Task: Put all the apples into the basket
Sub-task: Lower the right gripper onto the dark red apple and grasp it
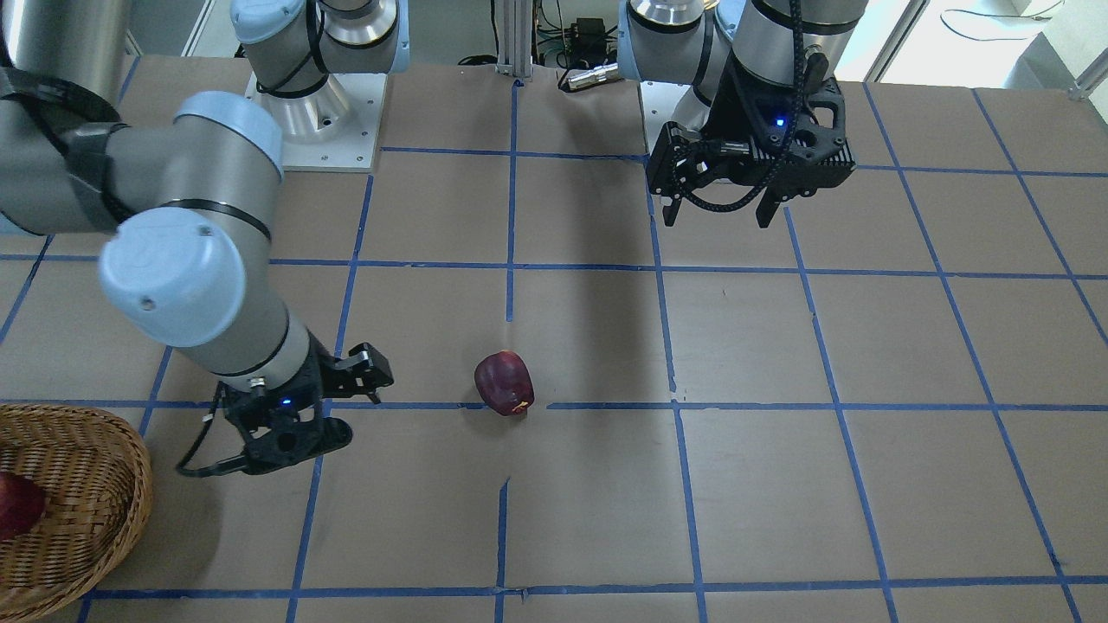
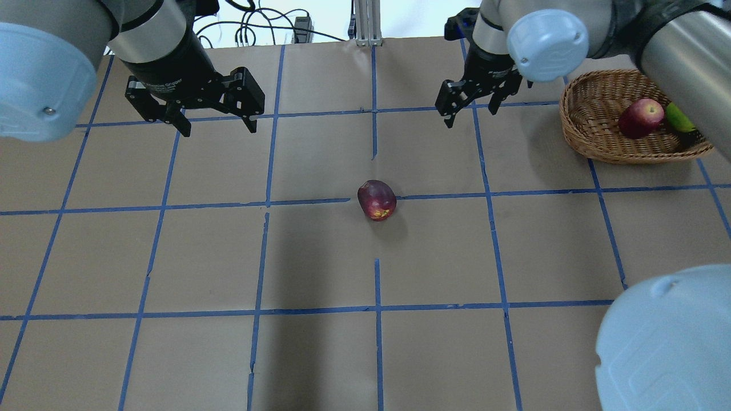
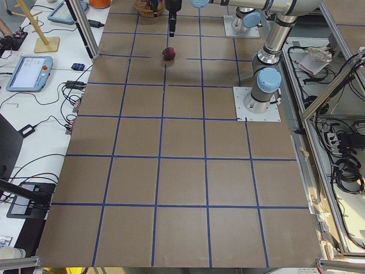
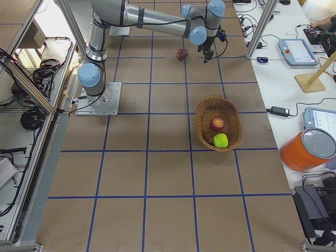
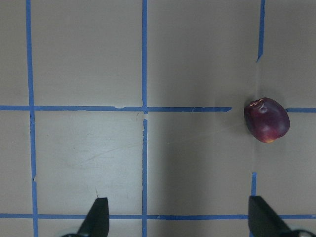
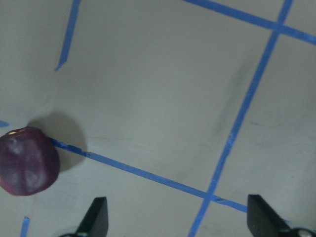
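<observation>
Overhead exterior, apple [image 2: 377,200] near right end effector [image 2: 473,112]

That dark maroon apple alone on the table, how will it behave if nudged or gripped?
Likely to roll: the maroon apple is rounded and rests free on the flat table. Its skin looks smooth, so it may slip in a loose grip. It looks firm and probably holds its shape.

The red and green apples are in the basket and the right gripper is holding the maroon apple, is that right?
No. The maroon apple lies on the table; the right gripper is open and empty, per the overhead view. The red apple and green apple are in the basket.
</observation>
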Tool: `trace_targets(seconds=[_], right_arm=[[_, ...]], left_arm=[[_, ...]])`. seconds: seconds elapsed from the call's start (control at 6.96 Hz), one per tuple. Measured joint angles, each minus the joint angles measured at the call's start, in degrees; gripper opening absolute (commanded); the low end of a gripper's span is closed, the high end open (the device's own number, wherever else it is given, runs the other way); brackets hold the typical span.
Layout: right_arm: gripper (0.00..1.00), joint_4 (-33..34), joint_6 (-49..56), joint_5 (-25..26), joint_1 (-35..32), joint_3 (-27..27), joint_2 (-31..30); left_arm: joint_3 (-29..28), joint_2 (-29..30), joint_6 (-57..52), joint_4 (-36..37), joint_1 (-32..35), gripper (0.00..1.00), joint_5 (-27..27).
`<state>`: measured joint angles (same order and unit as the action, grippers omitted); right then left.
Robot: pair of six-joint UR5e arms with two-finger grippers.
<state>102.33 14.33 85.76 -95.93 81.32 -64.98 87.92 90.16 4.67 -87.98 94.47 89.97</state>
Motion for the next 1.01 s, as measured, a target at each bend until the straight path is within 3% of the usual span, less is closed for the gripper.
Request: trace_targets(seconds=[0.43,1.01], right_arm=[[1.00,6.3,-2.6,-1.0,-8.2,3.4,2.1],[1.00,17.7,-5.4,-3.2,-12.2,10.0,5.0]], left_arm=[[0.3,-0.9,-2.1,0.8,-2.0,1.00,0.1],[0.4,-1.1,-2.0,3.1,-2.6,1.00,0.3]])
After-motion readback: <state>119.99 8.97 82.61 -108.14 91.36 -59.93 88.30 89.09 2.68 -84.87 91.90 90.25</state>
